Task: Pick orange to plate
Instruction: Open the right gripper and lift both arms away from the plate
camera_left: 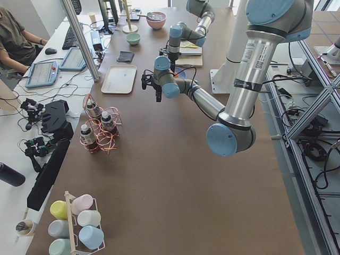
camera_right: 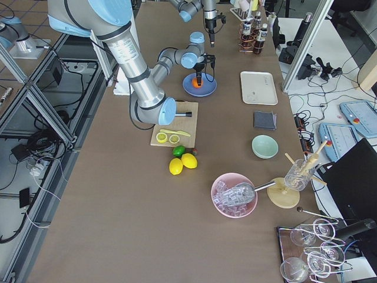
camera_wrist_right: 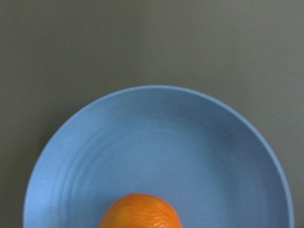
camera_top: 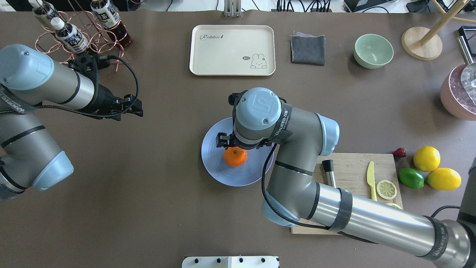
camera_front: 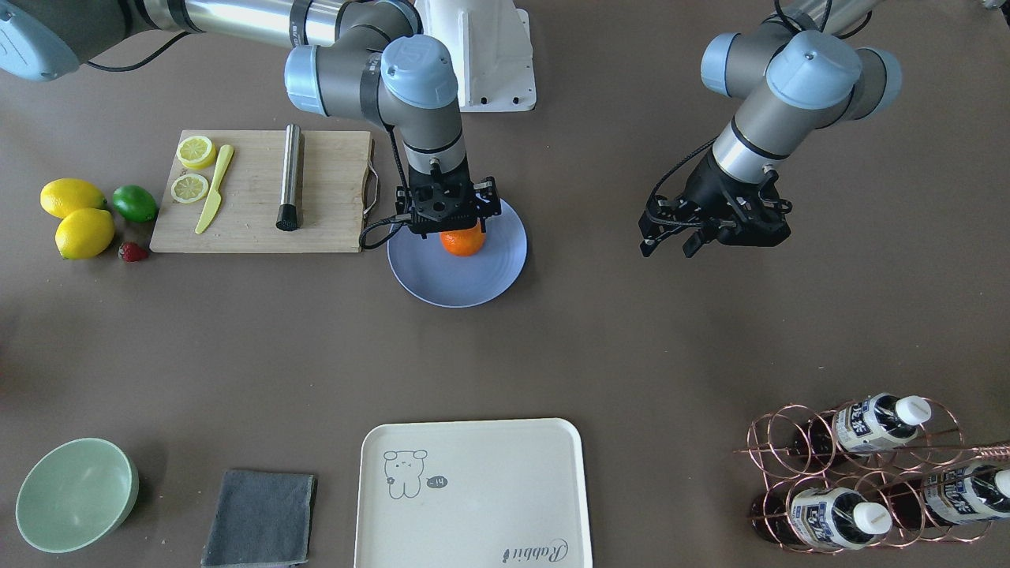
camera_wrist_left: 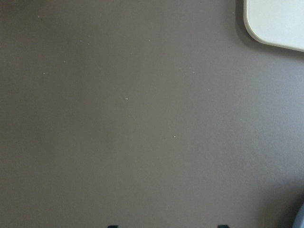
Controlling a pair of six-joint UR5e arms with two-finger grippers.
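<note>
The orange (camera_front: pixel 463 242) lies on the plate (camera_front: pixel 442 276), off its centre toward the robot's side, and the plate sits near the middle of the tabletop, a little closer to the robot's edge. The right gripper (camera_front: pixel 461 230) stands straight over the fruit; its fingers are spread, not clamped on the orange. The step looks like the retreat after the set-down. To do it well, the arm should rise straight up so the round fruit is not nudged into rolling toward the rim. The cutting board (camera_front: pixel 331 173) lies just beside the plate on the robot's right, its handle close to the rim, so a sideways exit that way is risky. The left gripper (camera_front: pixel 669 246) hangs well apart over bare tabletop, fingers spread, holding nothing. The tray (camera_front: pixel 473 489) lies by the far edge, out of the way.
</note>
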